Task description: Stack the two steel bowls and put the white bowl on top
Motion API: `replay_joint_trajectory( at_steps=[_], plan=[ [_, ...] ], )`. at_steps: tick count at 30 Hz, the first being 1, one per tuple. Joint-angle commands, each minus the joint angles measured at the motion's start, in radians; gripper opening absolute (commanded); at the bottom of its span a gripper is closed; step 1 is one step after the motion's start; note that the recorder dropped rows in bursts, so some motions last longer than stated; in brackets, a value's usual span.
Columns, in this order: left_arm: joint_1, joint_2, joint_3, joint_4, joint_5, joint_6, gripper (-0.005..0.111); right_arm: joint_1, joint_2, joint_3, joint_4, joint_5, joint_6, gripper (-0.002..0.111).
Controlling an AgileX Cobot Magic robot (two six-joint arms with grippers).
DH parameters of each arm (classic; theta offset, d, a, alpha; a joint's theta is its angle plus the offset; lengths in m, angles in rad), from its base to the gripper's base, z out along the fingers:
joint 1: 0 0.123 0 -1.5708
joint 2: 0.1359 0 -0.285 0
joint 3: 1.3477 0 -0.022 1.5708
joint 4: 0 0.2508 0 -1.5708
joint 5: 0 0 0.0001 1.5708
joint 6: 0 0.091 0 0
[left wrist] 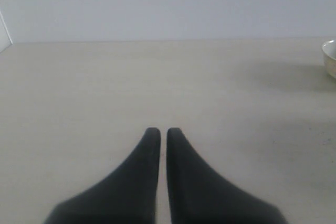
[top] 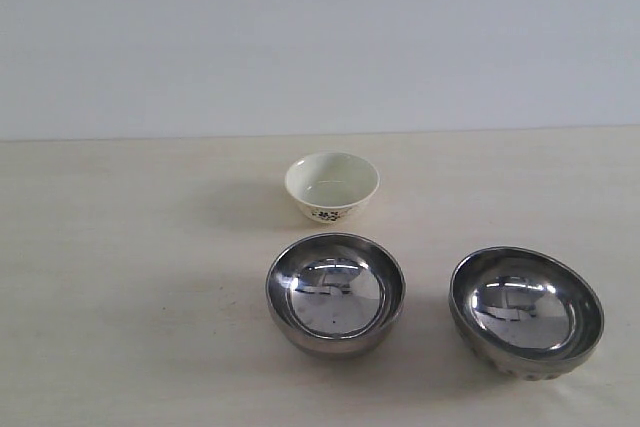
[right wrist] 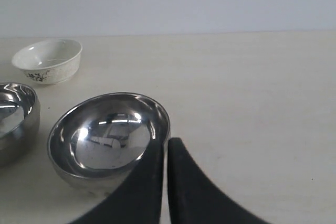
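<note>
- A small cream-white ceramic bowl [top: 332, 185] with a dark floral print on its outer side stands upright and empty on the pale beige tabletop [top: 120, 277]. A plain grey-white wall [top: 300, 37] rises behind it.
- With that white bowl as the centre of the dial in the exterior view, a round, mirror-bright stainless first steel bowl [top: 336, 292] sits at 6 o'clock. It is near the white bowl but not touching it.
- A matching shiny second steel bowl [top: 526, 312] lies at about 4 o'clock from the white bowl and roughly 3 o'clock from the first steel bowl. A strip of bare table separates the two.
- All three bowls stand mouth up and separate — nothing is stacked yet. Both steel bowls are wider than the white bowl.
- The left gripper [left wrist: 159, 132] has its two dark, tapered fingers pressed together, with only a thin slit between the tips, and it pinches nothing. It hangs over bare table, and a sliver of the white bowl's rim [left wrist: 331, 56] shows at the frame's edge.
- The right gripper [right wrist: 165, 144] is likewise pressed together and empty. One finger [right wrist: 149, 174] overlaps the rim of the second steel bowl [right wrist: 107, 137] in the picture — whether it touches the rim cannot be told.
- The right wrist view also shows the first steel bowl [right wrist: 16, 114] and the white bowl [right wrist: 48, 60] beyond the gripper.
</note>
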Motion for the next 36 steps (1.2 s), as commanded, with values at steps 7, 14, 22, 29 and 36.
replay_joint_trajectory(
  at_steps=[7, 14, 22, 29, 36],
  plan=[
    [0.001, -0.004, 0.004, -0.003, 0.001, 0.001, 0.004, -0.004, -0.005, 0.000, -0.002, -0.442, -0.007, 0.000],
    [0.001, -0.004, 0.004, -0.003, 0.001, 0.001, 0.004, -0.004, -0.005, 0.000, -0.002, -0.764, 0.076, 0.000],
    [0.001, -0.004, 0.004, -0.003, 0.001, 0.001, 0.004, -0.004, -0.005, -0.133, -0.002, -0.633, 0.200, 0.000],
    [0.001, -0.004, 0.004, -0.003, 0.001, 0.001, 0.004, 0.019, 0.067, -0.394, -0.006, -0.369, 0.199, 0.000],
    [0.001, -0.004, 0.004, -0.003, 0.001, 0.001, 0.004, 0.085, 0.286, -0.678, -0.006, -0.053, 0.049, 0.000]
  ],
)
